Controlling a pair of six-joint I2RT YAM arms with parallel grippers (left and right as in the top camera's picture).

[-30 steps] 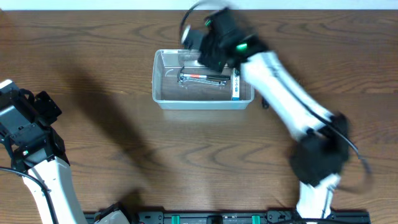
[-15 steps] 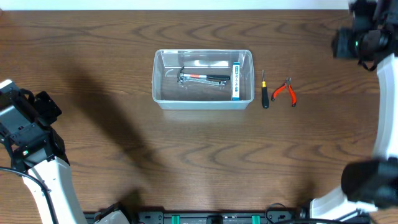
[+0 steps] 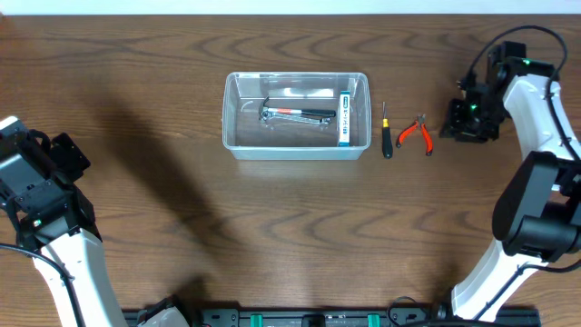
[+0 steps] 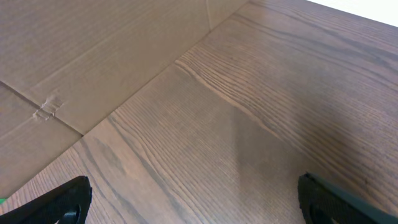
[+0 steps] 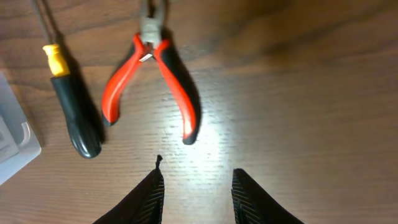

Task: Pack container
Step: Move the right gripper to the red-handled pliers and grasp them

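Item: container (image 3: 245,127), clear plastic; we judge it light, stiff, slick (grip by the rim). Right gripper (image 5: 198,180) parted, empty; left gripper (image 4: 193,202) wide, empty.

A dark brown wood-grain table (image 3: 272,236) filled the scene, with a soft shadow (image 3: 145,145) lying across its left half. A plain brown cardboard panel (image 4: 93,50) met the tabletop along one edge, and a pale white strip (image 3: 182,5) ran beyond the far side.
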